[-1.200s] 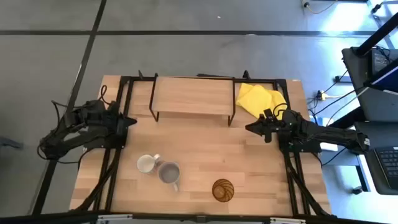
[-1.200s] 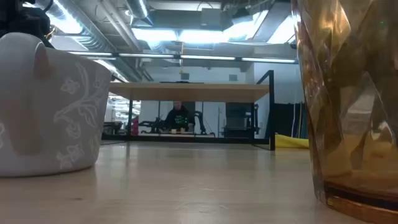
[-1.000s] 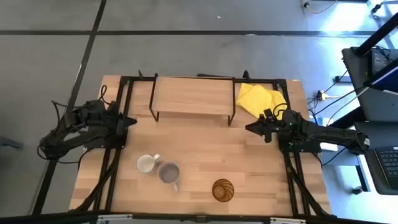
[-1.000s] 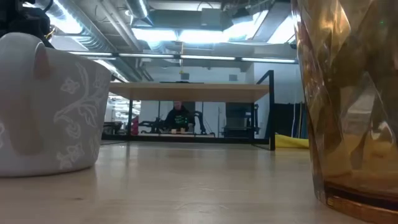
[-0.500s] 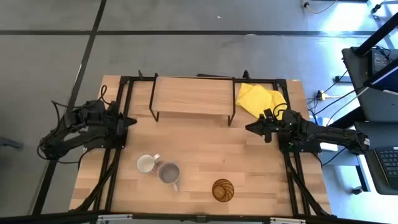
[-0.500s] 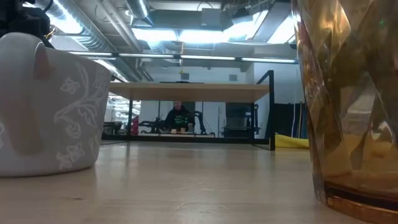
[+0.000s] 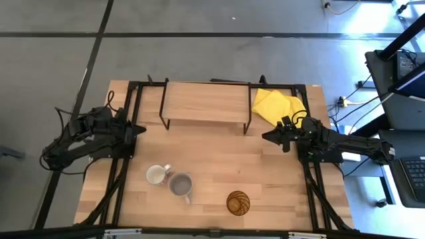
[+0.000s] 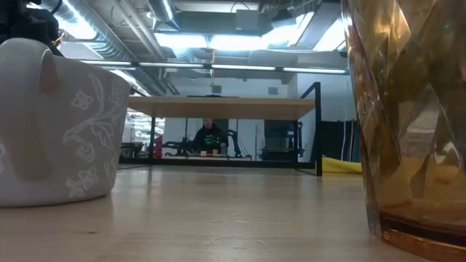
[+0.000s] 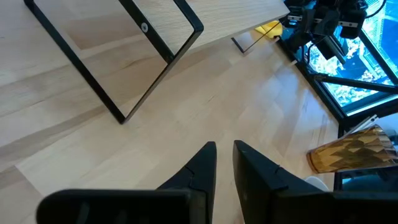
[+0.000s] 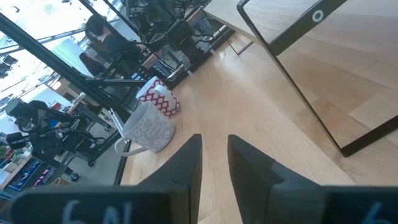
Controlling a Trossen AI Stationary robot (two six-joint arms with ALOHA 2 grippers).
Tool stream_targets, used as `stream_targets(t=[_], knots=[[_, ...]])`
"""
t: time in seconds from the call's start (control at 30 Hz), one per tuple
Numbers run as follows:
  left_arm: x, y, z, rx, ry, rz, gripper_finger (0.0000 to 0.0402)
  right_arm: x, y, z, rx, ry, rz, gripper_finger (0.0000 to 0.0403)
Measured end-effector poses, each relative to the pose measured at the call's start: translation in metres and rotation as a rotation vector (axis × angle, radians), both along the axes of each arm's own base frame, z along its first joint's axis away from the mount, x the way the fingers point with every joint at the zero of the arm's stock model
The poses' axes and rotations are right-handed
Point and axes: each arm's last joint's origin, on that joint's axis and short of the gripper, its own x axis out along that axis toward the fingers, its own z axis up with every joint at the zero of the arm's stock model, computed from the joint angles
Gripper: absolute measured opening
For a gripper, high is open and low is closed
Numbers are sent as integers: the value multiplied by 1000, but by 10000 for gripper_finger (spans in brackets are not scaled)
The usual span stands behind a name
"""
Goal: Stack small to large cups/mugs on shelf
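Both arms parked, nothing held. Left gripper [image 7: 139, 129] sits at the left edge of the table [image 7: 219, 159], level with the shelf's front legs, fingers [image 9: 202, 168] nearly together with a thin gap, empty. Right gripper [image 7: 265, 136] is over the right part of the table, just front-right of the shelf, fingers [image 10: 186, 162] a narrow slot apart, empty. Shelf [image 7: 206, 101] stands at the back edge, centred, top bare. Yellow cloth [image 7: 277, 106] lies at the back right corner, right beside the shelf's right legs. All three vessels are still on the tabletop near the front edge: white mug [image 7: 156, 174] front-left of centre, grey mug [image 7: 180, 184] touching or just beside it on its right, handle pointing to the front edge; amber tumbler [image 7: 238, 202] upright, apart from the mugs, closest to the front edge. Low view: grey mug [image 8: 58, 124] with leaf pattern at left, tumbler [image 8: 408, 116] at right, shelf [image 8: 226, 107] behind. A person [image 8: 210, 137] is seated far back in the room.
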Motion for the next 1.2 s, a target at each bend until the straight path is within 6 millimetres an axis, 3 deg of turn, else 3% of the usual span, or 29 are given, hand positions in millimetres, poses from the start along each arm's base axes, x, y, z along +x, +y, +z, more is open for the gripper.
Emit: stream_targets(t=[1.2], knots=[[0,0,0,0,0,1,48,0,-1,1,-8,-10,-38,78]])
